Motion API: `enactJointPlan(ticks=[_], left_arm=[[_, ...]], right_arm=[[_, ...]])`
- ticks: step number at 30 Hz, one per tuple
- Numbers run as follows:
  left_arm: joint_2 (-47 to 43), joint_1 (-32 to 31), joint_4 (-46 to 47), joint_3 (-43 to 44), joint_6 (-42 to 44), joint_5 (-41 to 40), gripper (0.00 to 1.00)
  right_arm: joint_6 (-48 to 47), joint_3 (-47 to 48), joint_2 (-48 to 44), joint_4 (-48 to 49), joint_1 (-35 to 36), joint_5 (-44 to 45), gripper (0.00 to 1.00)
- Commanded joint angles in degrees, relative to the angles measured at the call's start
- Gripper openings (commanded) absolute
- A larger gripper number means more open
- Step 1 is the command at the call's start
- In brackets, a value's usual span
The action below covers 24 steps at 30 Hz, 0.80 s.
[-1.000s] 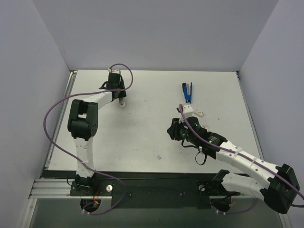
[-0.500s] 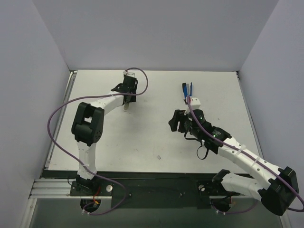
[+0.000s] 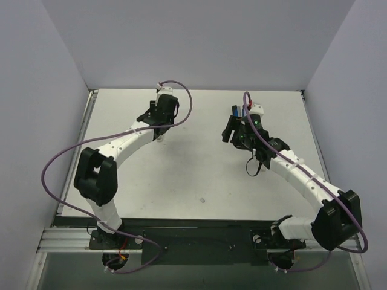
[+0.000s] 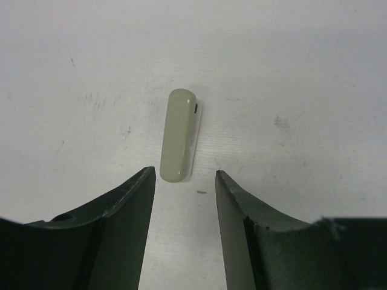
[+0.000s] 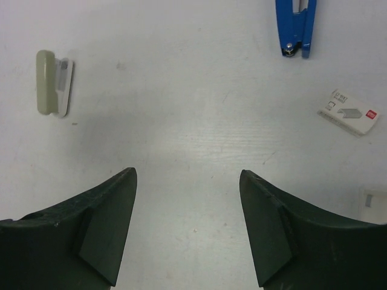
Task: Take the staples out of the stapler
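The stapler (image 4: 179,134) is a small beige bar lying flat on the white table (image 4: 290,66), just beyond my left gripper's (image 4: 184,174) fingertips and in line with the gap. That gripper is open and holds nothing. A tiny dark sliver lies on the table beside the stapler's near end. From above, the left gripper (image 3: 161,125) hangs over the stapler (image 3: 159,136). My right gripper (image 5: 187,173) is open and empty over bare table. Its view has the stapler (image 5: 51,83) far to the left, the sliver (image 5: 74,124) just below it.
A blue staple remover (image 5: 296,27) lies at the far right, partly under the right arm (image 3: 284,160) from above. A small white staple box (image 5: 349,112) sits to the right, another white piece (image 5: 373,198) at the frame edge. A pale speck (image 3: 202,199) lies near the front.
Both grippers have opened wider. The left arm rose higher over the stapler. The right arm swung toward the back of the table, up to the blue staple remover.
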Motion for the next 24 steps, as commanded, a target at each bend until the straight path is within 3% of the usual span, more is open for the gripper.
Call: enactJointPlan(ticks=[1,10,17,24], left_arm=[[-9.22,-3.83,2.54,-6.12,-5.02,0.24,0.55],[-20.13,-13.76,23.36,-29.14,-9.87,10.94,0.53],[-21.45,-17.72,28.98,-35.22,-9.17,17.72,0.53],[-17.07,-18.52,33.75,-36.99,-5.48,25.28,0.53]], right_arm=[[1.09,5.76,5.02,-1.25,-4.24,2.05,0.64],[-3.03,20.25,24.00,-3.18,-8.91,9.87,0.63],[-5.41,35.99,40.86,-9.16,-13.21,9.54,0.62],[-3.92,46.80,49.93,-11.62,-18.05,5.58,0.62]])
